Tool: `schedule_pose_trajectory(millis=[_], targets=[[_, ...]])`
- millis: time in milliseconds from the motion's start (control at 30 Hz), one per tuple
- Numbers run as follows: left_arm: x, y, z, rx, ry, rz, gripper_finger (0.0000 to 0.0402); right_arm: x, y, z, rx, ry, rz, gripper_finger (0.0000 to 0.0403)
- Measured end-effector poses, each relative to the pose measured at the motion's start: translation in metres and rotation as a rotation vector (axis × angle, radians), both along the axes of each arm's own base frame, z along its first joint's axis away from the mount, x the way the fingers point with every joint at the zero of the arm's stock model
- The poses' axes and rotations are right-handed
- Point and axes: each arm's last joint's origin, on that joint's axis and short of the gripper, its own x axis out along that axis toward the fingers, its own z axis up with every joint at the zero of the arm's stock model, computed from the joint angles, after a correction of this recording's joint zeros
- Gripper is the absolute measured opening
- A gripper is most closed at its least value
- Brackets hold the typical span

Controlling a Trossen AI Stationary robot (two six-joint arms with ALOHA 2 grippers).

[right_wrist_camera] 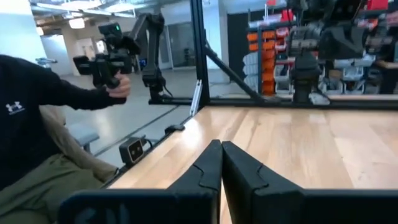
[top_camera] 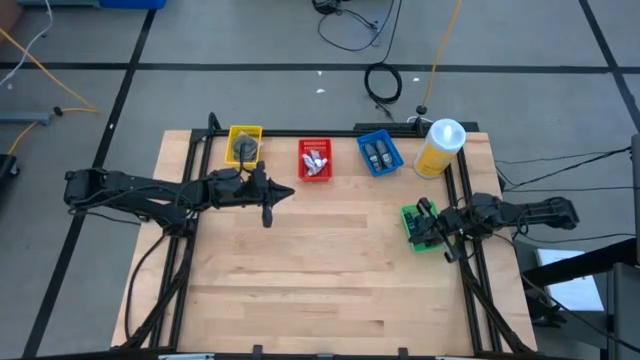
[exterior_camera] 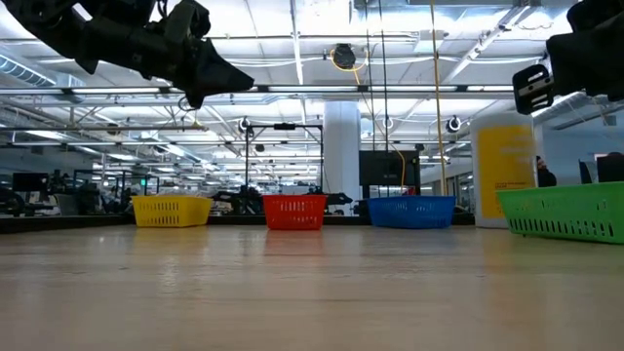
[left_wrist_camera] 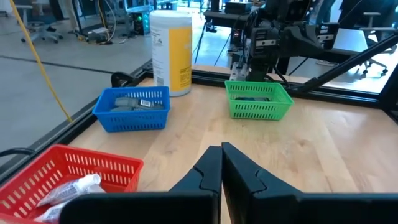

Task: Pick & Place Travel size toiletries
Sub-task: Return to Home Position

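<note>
Closest in, the left gripper [left_wrist_camera: 221,149] is holding its fingers pressed together on nothing, hovering just left of the red basket [left_wrist_camera: 87,167]. Toiletries [top_camera: 314,162] in view are sitting in baskets: white tubes [left_wrist_camera: 69,188] in that red one, dark bottles [left_wrist_camera: 134,102] in the blue basket [left_wrist_camera: 132,118] to its right. Farther right, the right gripper [right_wrist_camera: 221,146], closed and empty too, is hanging by the green basket [left_wrist_camera: 258,111]. For homing, both arms should be rising first, then retreating clear of rims

We find the left gripper [top_camera: 267,214] near the yellow basket [top_camera: 244,143] (right gripper [top_camera: 428,212] over the green basket [top_camera: 413,233]).
</note>
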Motion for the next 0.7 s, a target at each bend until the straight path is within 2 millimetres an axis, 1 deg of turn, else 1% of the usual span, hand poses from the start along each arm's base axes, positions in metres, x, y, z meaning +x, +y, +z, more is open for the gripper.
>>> schedule_pose_trajectory(millis=[133, 400, 700], targets=[[0.0001, 0.0001, 0.0005, 0.016, -0.003, -0.002, 0.0002, 0.0005, 0.0, 0.0004, 0.0, -0.003, 0.0, 0.0003], [0.0001, 0.0001, 0.0005, 0.014, -0.003, -0.002, 0.0024, 0.0005, 0.0001, 0.0005, 0.0, -0.004, 0.0, 0.0002], [0.0, 0.0001, 0.0005, 0.014, -0.003, -0.002, 0.0026, 0.0005, 0.0, 0.0008, 0.0, -0.007, 0.0, 0.0001]])
